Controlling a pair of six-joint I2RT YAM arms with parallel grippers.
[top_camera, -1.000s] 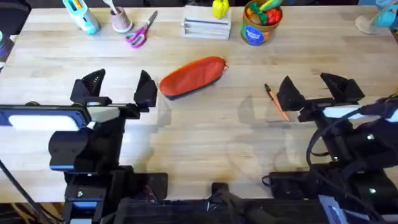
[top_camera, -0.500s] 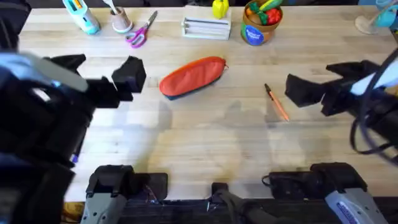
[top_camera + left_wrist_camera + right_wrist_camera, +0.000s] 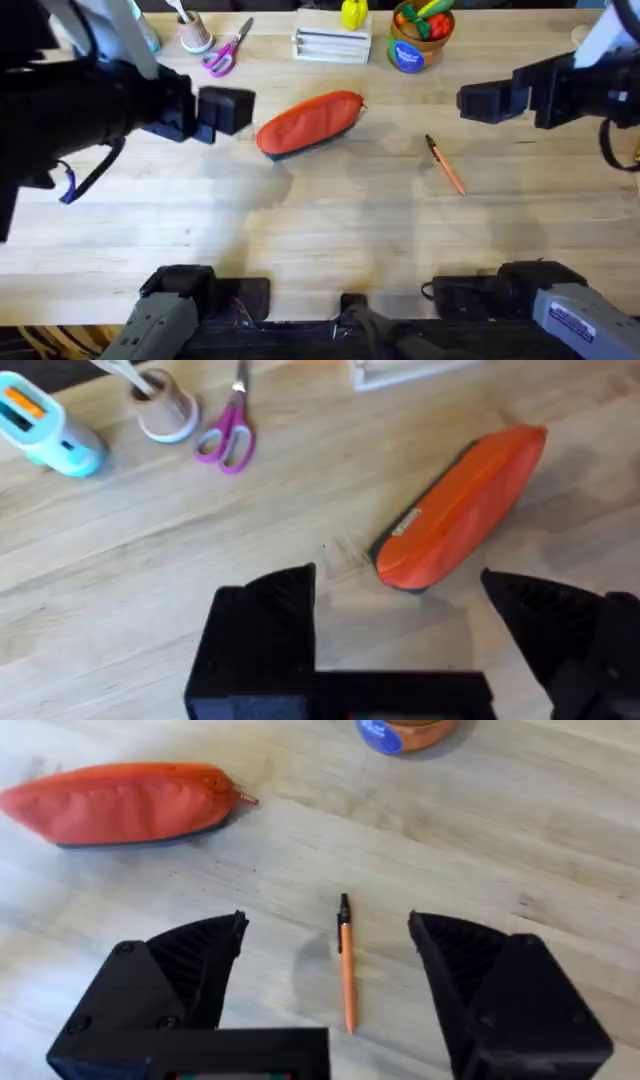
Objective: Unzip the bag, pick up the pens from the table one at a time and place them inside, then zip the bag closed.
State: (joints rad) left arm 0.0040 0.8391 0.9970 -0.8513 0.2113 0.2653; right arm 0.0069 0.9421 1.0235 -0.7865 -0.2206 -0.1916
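- Both arms have risen and swung forward since a second ago; bag and pen have not shifted.
- Left pincer (image 3: 400,620): jaws wide apart, empty, hanging just beside the bag's (image 3: 310,122) near-left end.
- Bag lies mid-table (image 3: 320,230), zipped; long axis slanted, running away and to the right from the left pincer. Pull at the far right tip.
- Right pincer (image 3: 325,970): wide open, empty, above and beyond the pen (image 3: 446,165).
- Pen lies below and short of the right jaws, its length across their closing line.
- Judgement: left arm is nearer the bag; unzipping not yet begun.
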